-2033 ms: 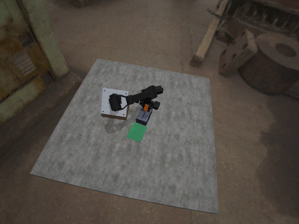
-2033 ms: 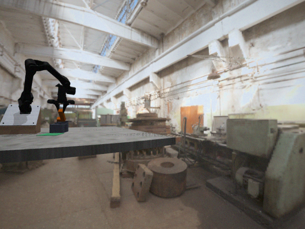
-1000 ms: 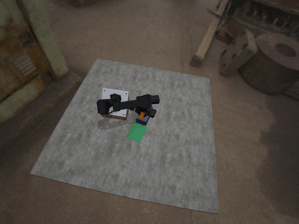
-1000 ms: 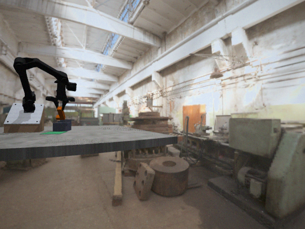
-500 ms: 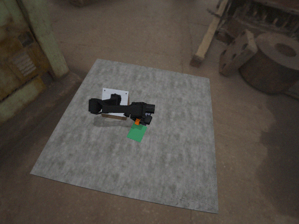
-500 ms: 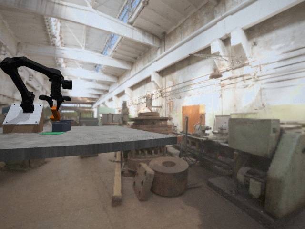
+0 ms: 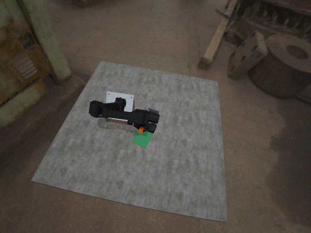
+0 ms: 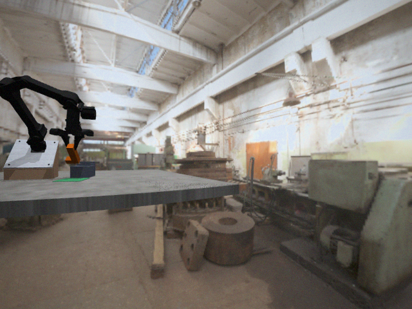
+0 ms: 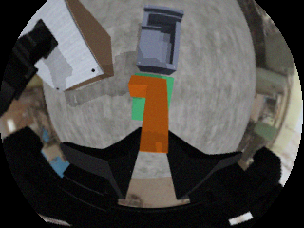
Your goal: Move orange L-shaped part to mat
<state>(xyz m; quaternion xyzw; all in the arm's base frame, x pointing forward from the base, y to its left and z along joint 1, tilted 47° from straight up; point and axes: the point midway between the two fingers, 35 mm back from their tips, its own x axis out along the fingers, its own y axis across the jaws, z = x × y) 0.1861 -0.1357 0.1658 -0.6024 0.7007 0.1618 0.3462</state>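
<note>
My gripper (image 8: 73, 147) (image 9: 153, 131) is shut on one end of the orange L-shaped part (image 7: 141, 130) (image 8: 73, 155) (image 9: 157, 106). The part hangs steeply tilted in the air, with its L-shaped end low and away from the fingers. In the wrist view it overlaps the green mat (image 7: 142, 141) (image 8: 70, 179) (image 9: 138, 110), and it is held above the mat's side nearest the tray. The grey tray (image 8: 82, 170) (image 9: 154, 67) stands beside the mat with its pocket empty. In the top view the arm hides most of the tray (image 7: 153, 109).
The arm's base stands on a sloped white plate (image 7: 114, 94) (image 8: 23, 161) (image 9: 78, 59) over a brown wedge (image 8: 31, 174) (image 9: 91, 28), to one side of the mat and tray. All stand on a grey table top (image 7: 181, 150) (image 8: 140, 186).
</note>
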